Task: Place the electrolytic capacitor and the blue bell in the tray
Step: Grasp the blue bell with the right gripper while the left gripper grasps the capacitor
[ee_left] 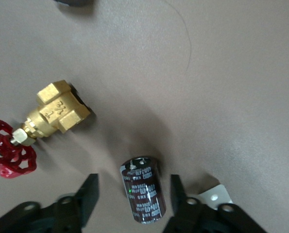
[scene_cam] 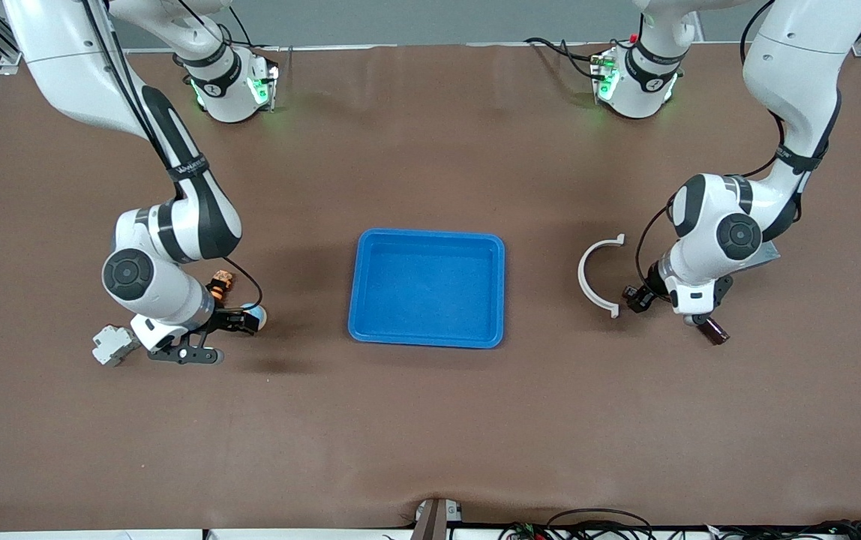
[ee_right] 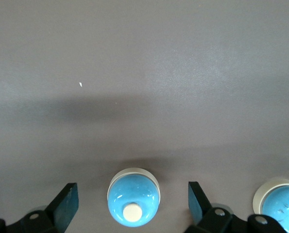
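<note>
The electrolytic capacitor (ee_left: 143, 194), a dark maroon glossy cylinder with pale print, lies on its side on the brown table (scene_cam: 430, 420); it also shows in the front view (scene_cam: 715, 330) near the left arm's end. My left gripper (ee_left: 133, 187) is open with one finger on each side of it, not touching it. The blue bell (ee_right: 133, 197), a blue dome with a white button, stands between the open fingers of my right gripper (ee_right: 133, 194) near the right arm's end (scene_cam: 256, 315). The blue tray (scene_cam: 428, 287) lies empty mid-table between the two arms.
A brass valve (ee_left: 57, 114) with a red handwheel (ee_left: 8, 155) lies close to the capacitor. A second blue dome (ee_right: 280, 206) stands beside the bell. A white curved piece (scene_cam: 619, 240) lies between the tray and the left gripper. A grey connector (scene_cam: 112, 345) lies by the right gripper.
</note>
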Tool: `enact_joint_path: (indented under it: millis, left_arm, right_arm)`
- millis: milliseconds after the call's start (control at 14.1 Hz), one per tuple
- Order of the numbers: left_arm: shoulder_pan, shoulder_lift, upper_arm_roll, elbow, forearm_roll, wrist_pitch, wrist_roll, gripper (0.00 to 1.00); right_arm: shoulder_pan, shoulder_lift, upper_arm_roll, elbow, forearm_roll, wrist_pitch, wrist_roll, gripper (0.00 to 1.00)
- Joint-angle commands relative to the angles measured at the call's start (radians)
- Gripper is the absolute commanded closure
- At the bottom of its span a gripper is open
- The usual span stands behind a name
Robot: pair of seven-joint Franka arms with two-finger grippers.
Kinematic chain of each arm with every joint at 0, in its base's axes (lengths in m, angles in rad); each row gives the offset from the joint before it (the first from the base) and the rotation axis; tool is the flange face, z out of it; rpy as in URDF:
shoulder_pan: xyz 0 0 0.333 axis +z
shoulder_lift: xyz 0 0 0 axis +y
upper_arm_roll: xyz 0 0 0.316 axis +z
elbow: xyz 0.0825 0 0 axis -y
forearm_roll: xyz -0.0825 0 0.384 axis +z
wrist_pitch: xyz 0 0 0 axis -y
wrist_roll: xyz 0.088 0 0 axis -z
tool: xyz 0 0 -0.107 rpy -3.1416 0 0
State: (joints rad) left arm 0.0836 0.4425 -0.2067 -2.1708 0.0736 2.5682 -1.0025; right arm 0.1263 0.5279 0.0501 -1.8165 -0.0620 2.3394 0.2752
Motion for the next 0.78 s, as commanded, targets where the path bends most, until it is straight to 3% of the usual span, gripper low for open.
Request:
enact_joint_path:
  millis: [0,142,496,708]
  left_arm:
    - [-0.001,0.004,-0.002,-0.004,-0.015,0.017,-0.001,0.78]
    - [0.002,0.002,-0.002,0.0,-0.015,0.012,0.016,1.0]
    - [0.01,-0.031,-0.002,0.003,-0.009,-0.014,0.076,1.0]
    - [0.004,-0.068,-0.005,0.077,-0.014,-0.17,0.084,1.0]
  right_arm:
    - [0.001,0.007,0.004,0.013,-0.024,-0.009,0.012,0.0]
    - [0.003,0.018,0.004,0.009,-0.024,-0.018,0.007,0.0]
    - [0.019,0.041,0.005,-0.012,-0.022,-0.031,-0.001,0.0]
    - [0.015,0.052,0.005,-0.027,-0.022,-0.029,-0.004,0.0]
